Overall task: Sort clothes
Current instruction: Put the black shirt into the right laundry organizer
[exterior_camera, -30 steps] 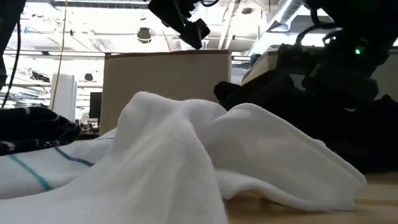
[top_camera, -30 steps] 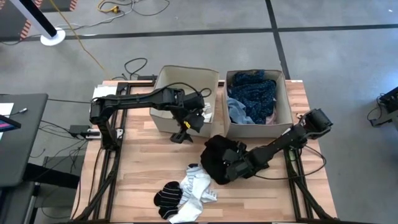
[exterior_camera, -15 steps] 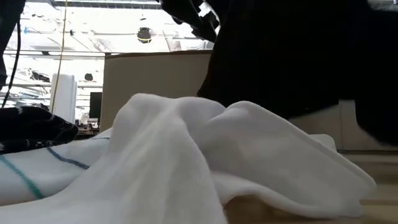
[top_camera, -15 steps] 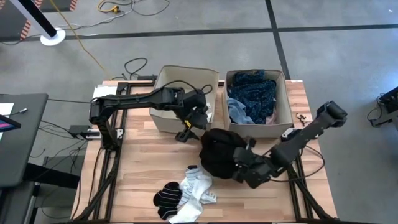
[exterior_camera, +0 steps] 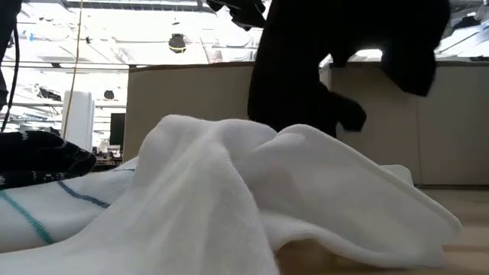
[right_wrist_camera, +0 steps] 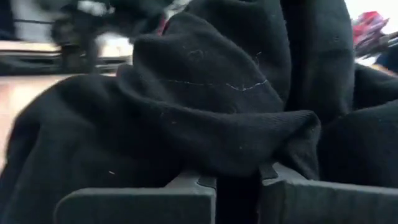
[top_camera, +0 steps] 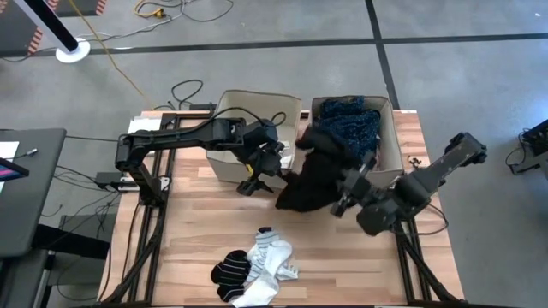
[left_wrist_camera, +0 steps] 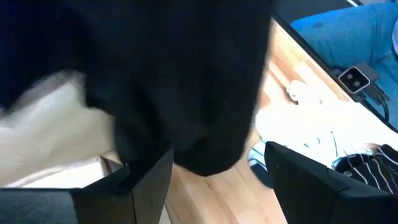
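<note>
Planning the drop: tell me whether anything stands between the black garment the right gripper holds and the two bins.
Nothing visible. The black garment hangs from the right gripper against the right bin. The open left gripper hovers beside it, before the left bin, not between them.

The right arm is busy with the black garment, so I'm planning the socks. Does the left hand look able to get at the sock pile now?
Probably yes. The left hand is open and empty by the left bin, and bare table lies between it and the socks. The black garment, held by the right hand, hangs off to the side.
</note>
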Robot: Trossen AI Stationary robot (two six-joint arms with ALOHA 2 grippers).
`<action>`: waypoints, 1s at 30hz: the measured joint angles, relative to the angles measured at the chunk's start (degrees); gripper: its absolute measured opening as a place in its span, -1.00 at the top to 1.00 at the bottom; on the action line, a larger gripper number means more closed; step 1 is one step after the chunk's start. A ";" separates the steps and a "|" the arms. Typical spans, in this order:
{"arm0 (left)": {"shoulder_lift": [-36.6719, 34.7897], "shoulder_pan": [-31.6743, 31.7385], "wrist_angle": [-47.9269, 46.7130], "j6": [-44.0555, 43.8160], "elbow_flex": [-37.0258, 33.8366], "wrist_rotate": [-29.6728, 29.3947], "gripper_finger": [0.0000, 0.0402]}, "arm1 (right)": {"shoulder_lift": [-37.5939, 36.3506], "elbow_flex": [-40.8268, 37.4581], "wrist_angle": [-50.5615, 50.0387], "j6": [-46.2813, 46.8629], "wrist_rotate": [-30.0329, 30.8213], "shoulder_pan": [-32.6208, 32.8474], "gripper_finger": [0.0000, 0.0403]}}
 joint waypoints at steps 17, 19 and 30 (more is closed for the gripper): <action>-0.72 -1.43 1.14 -1.60 -0.02 -5.93 -0.24 | -10.49 10.35 6.20 -28.74 10.14 -9.71 0.83; -0.74 -1.07 5.67 -1.91 0.00 -7.75 -0.24 | -11.02 10.36 6.94 -29.04 8.96 -8.95 0.83; 0.26 5.03 41.25 -10.56 0.00 5.70 -0.25 | -11.13 10.64 7.15 -30.41 8.72 -6.62 0.83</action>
